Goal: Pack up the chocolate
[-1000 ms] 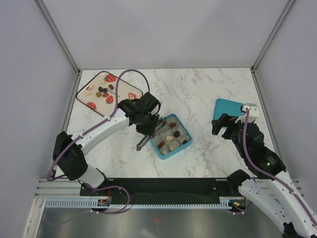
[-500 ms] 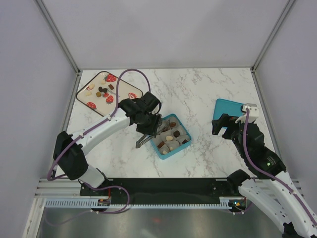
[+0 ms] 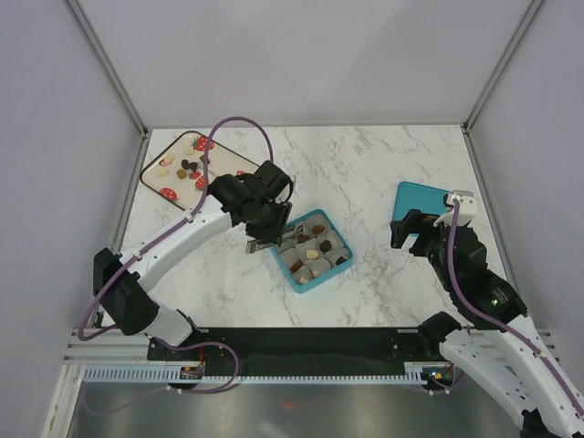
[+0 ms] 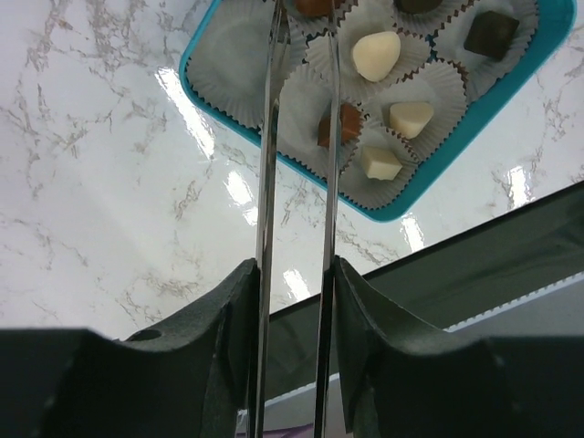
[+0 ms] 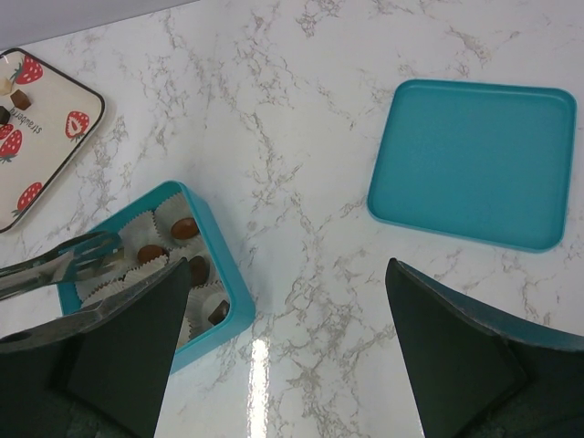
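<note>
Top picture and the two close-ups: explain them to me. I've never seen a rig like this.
Two robot arms, left and right, stand at the near edge of a marble table. The top picture looks down on both; each close-up comes from a camera on one wrist. On the table: a teal box of paper cups with chocolates, a flat teal lid, and a strawberry-print tray with more pieces. The left end effector grips metal tongs over the box; the right end effector is open, holding nothing.
</note>
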Controlling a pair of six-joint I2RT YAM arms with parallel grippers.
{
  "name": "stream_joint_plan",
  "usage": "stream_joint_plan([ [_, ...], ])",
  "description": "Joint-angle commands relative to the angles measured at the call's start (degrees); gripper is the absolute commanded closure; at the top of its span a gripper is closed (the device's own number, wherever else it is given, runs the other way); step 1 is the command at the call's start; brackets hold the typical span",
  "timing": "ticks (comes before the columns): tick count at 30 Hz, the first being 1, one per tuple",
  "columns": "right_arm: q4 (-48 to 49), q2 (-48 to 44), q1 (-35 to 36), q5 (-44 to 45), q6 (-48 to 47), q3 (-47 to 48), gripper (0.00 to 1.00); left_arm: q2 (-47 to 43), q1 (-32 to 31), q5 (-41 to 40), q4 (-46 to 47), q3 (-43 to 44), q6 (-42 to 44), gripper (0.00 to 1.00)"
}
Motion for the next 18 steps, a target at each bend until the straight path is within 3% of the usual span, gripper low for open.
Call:
stream_joint_plan([
  [1, 0.1, -0.6, 0.0, -0.1, 1.0, 1.9, 0.03, -4.0, -0.2, 3.9, -2.4, 2.1, 3.4, 0.57],
  [10, 0.0, -1.2, 0.0, -0.6, 1.1, 2.4, 0.03, -7.6, -1.0, 12.9, -3.9, 1.0, 5.7, 0.62],
  [18, -0.3, -1.5, 0.0, -1.0, 1.3, 2.2, 0.03, -5.7, -3.7, 14.4, -3.9, -1.7, 6.3, 0.62],
])
